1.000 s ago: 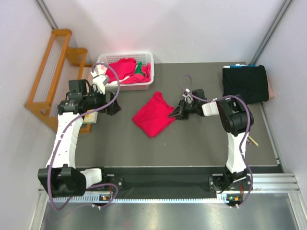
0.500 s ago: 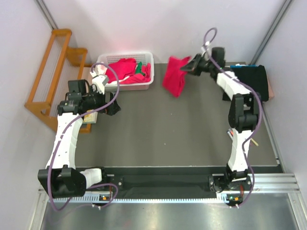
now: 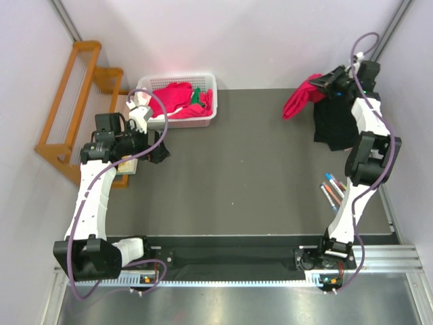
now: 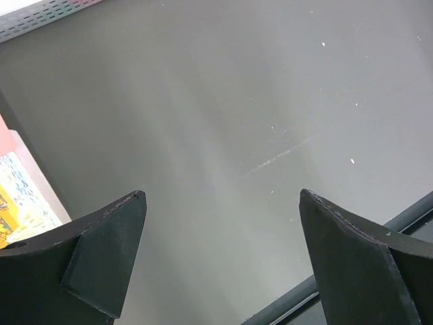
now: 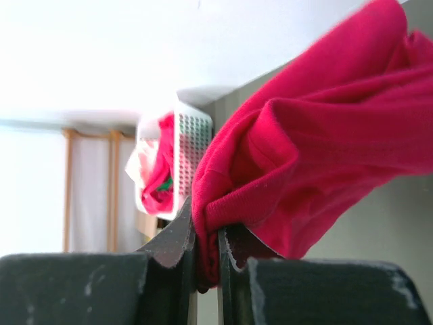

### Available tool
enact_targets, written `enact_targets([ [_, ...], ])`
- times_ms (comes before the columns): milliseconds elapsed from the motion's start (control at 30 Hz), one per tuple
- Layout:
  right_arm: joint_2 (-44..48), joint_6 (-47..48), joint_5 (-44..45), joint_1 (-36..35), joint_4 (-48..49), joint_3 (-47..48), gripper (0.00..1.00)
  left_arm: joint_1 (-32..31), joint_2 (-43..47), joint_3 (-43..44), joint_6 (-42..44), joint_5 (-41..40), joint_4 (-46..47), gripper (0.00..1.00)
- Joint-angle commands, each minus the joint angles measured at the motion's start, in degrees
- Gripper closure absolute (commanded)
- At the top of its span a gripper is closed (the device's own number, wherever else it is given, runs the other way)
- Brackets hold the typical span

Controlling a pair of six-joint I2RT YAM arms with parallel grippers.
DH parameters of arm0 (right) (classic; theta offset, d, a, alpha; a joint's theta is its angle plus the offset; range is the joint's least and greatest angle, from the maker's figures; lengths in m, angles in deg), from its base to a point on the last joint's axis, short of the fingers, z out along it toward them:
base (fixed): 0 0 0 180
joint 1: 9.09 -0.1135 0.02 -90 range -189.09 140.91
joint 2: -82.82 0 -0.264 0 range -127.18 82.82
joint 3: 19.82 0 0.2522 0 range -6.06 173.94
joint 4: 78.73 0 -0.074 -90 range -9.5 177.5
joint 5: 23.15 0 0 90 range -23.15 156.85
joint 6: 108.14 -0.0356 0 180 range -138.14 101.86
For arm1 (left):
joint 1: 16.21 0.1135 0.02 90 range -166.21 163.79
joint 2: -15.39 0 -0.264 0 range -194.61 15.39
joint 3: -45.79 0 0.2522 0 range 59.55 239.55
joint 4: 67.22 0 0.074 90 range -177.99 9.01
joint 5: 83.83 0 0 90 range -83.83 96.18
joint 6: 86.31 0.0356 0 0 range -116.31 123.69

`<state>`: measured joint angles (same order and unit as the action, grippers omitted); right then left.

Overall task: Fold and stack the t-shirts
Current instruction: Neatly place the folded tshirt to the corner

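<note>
Tabletop [image 3: 237, 176], matte dark grey with a few pale scuffs, fills the left wrist view. The left gripper [image 4: 222, 196] hangs over it with its flat black wedge-shaped fingers [image 4: 108, 250] spread wide and nothing between them. It seems parked out of the way while the other arm works. A few coloured pens [image 3: 331, 189] lie loose beside the right arm and play no part in the job. Farther back, the right gripper [image 3: 323, 82] is stretched toward the far right corner, its jaws pinching a thick edge of a red t-shirt [image 3: 298, 101]. In the wrist view the crimson knit bulges out of the narrow gap in soft, rounded, doubled layers. It sags in a loose bundle, so it is evidently carried by one edge rather than supported underneath. Just to its right a black t-shirt [image 3: 335, 122] lies on the table corner, limp and dull; that is probably the stack the red one is meant to join. Whether the two touch cannot be told. At the far left edge a white perforated plastic basket [image 3: 203, 120] holds crumpled red shirts [image 3: 172, 98] waiting their turn.
</note>
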<state>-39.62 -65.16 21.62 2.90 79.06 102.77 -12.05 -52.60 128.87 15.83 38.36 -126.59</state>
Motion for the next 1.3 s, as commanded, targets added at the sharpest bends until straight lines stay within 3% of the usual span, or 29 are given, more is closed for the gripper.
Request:
enact_targets([
  [0, 4.9, -7.4, -3.8, 4.0, 8.3, 2.2, 1.0, 0.4, 1.5, 1.5, -0.1, 1.7, 0.3, 0.01],
  [133, 2.6, -15.6, -5.4, 7.1, 16.9, 5.5, 1.0, 0.4, 1.5, 1.5, -0.1, 1.7, 0.2, 0.01],
  [267, 1.7, -31.2, -6.0, 10.4, 32.1, 5.5, 1.0, 0.3, 1.4, 1.3, 0.1, 1.7, 0.0, 0.01],
  [333, 2.1, -33.2, -5.7, 11.8, 36.3, 5.7, 1.0, 0.3, 1.1, 1.3, 0.1, 1.8, 0.0, 0.01],
  [433, 5.6, -30.7, -5.7, 13.3, 32.7, 3.2, 1.0, 0.4, 0.9, 1.2, -0.1, 1.9, 0.2, 0.01],
  [567, 10.1, -19.3, -2.3, 15.7, 21.1, -1.6, 1.0, 0.4, 0.9, 0.6, -0.2, 2.3, 0.4, 0.01],
  [733, 9.3, -25.6, -2.1, 18.4, 25.8, -8.1, 1.0, 0.5, 1.4, 1.2, 0.3, 2.0, -0.2, 0.01],
  [900, 13.9, -17.1, 4.3, 19.7, 13.3, -17.6, 1.0, 0.4, 2.2, 2.0, 0.8, 1.7, -0.8, 0.01],
  [1000, 15.9, -16.1, 9.1, 19.8, 13.7, -23.3, 1.0, 0.5, 1.9, 2.8, 0.7, 2.1, -1.2, 0.01],
  [1067, 14.2, -19.5, 6.4, 19.0, 17.4, -21.8, 1.0, 0.5, 1.7, 3.5, 0.5, 2.5, -1.4, 0.01],
  [1267, 7.9, -20.0, 4.7, 17.1, 6.9, -2.2, 1.0, 0.5, 1.6, 4.2, 0.3, 2.2, -1.8, 0.01],
])
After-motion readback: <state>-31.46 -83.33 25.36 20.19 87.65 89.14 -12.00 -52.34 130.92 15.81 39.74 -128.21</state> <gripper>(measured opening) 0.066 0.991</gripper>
